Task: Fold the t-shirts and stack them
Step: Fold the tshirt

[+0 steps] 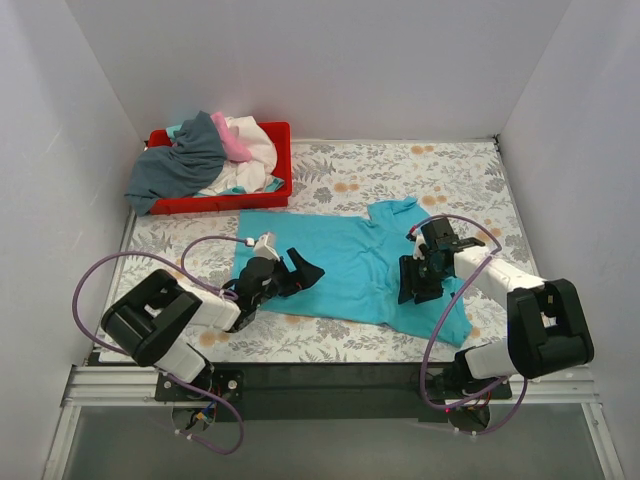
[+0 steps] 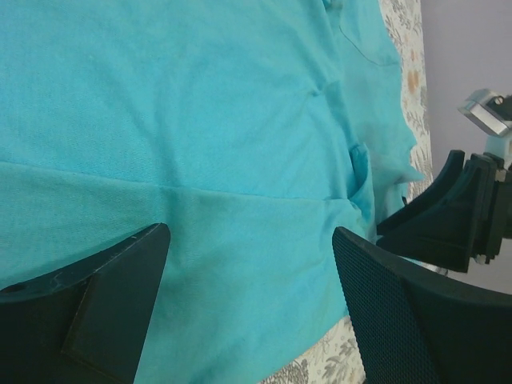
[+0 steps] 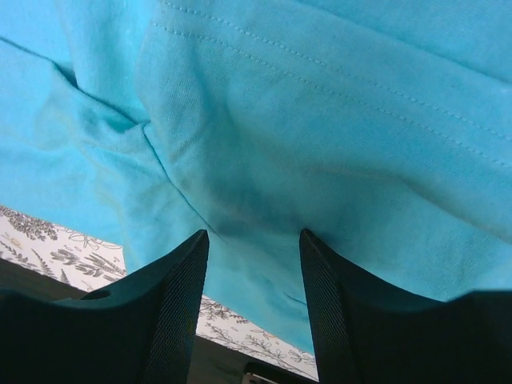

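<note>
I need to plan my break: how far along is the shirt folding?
Done: nothing yet; no folded stack shows on the table. In hand: the turquoise t-shirt lies spread out, with both arms' jaws open over it. Left: folding it, then the grey shirt, white shirt and pink shirt heaped in the red tray.

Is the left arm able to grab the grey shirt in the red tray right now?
Probably yes. The grey shirt spills over the left end of the red tray, uncovered. The left gripper hangs open and empty above the turquoise shirt, but it looks a long stretch.
</note>
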`<state>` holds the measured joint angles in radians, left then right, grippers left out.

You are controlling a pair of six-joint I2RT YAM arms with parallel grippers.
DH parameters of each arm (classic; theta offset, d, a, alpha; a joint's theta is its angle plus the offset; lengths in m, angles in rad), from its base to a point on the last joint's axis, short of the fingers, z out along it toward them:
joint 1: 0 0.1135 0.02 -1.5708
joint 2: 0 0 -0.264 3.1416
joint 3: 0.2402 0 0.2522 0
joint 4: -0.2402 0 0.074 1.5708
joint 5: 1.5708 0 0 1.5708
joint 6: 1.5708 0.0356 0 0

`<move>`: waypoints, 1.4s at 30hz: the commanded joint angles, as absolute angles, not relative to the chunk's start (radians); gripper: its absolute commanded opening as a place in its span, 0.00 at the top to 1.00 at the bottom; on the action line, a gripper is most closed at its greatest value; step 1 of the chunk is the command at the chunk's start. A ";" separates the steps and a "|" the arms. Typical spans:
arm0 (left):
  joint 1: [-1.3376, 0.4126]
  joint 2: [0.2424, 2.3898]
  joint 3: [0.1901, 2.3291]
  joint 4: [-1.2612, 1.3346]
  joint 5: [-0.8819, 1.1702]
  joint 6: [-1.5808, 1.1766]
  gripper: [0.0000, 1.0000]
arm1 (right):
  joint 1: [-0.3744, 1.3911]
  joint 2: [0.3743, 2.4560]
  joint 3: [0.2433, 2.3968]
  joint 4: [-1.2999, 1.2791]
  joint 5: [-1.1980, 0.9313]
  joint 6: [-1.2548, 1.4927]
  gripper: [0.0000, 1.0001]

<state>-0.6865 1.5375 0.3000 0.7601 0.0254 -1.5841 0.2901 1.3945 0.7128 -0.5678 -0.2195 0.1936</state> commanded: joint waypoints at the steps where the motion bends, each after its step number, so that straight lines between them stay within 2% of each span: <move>1: -0.701 1.597 0.203 0.388 0.155 -1.618 0.22 | 0.287 1.371 0.678 -0.557 -0.121 0.199 0.54; 7: -0.753 1.612 0.169 0.396 0.196 -1.666 0.23 | 0.288 1.315 0.657 -0.477 -0.129 0.224 0.53; 12: -0.758 1.493 0.161 0.324 0.146 -1.674 0.23 | 0.288 1.263 0.624 -0.446 -0.144 0.236 0.52; 15: -0.758 1.358 0.181 0.217 0.056 -1.648 0.22 | 0.287 1.220 0.620 -0.423 -0.153 0.250 0.52; 19: -0.755 1.162 0.314 0.030 -0.132 -1.548 0.20 | 0.288 1.155 0.656 -0.374 -0.167 0.275 0.52; 22: -0.729 1.123 0.400 0.005 -0.230 -1.461 0.19 | 0.288 1.117 0.696 -0.302 -0.172 0.291 0.51; 30: -0.626 1.195 0.564 0.118 -0.299 -1.332 0.16 | 0.290 1.161 0.862 -0.161 -0.112 0.278 0.49; 33: -0.520 1.271 0.613 0.115 -0.287 -1.319 0.16 | 0.288 1.201 0.916 -0.104 -0.112 0.273 0.48; 42: -0.387 1.433 0.725 0.124 -0.368 -1.236 0.16 | 0.250 1.364 1.043 0.018 -0.211 0.238 0.46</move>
<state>-0.4358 1.4105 0.6468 0.1238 -0.3183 -1.2961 0.2787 1.3148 0.9688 -0.0711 -0.1612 0.2611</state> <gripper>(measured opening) 0.839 0.535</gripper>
